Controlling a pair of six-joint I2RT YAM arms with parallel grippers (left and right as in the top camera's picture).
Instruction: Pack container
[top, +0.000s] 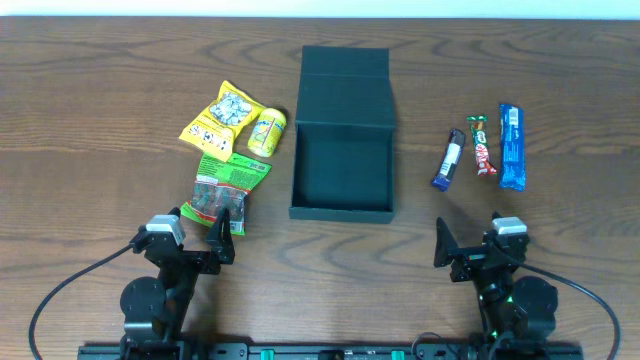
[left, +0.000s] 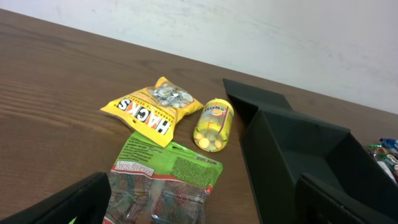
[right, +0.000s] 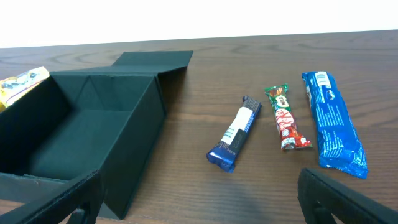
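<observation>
Overhead view: a dark teal-green, matte cardboard container (top: 342, 170) sits at the middle of a brown wood-grain bench (top: 100, 80). Its hinged flap lid is folded back flat on the far side, showing a plain dark floor and four upright walls, roughly square. Left of it lie a yellow Hacks bag (top: 220, 118), a small yellow tub (top: 267, 132) just beside the box wall, and a green-topped clear packet (top: 224, 188). Well apart on the right lie three bars side by side: a dark blue and white bar (top: 449, 159), a red and green bar (top: 481, 145) and a bright blue bar (top: 511, 146). Near the front edge, the left gripper (top: 185, 245) has its fingers (top: 222, 240) spread wide, gripping nothing; the right gripper (top: 480, 250) is spread wide too, gripping nothing.
</observation>
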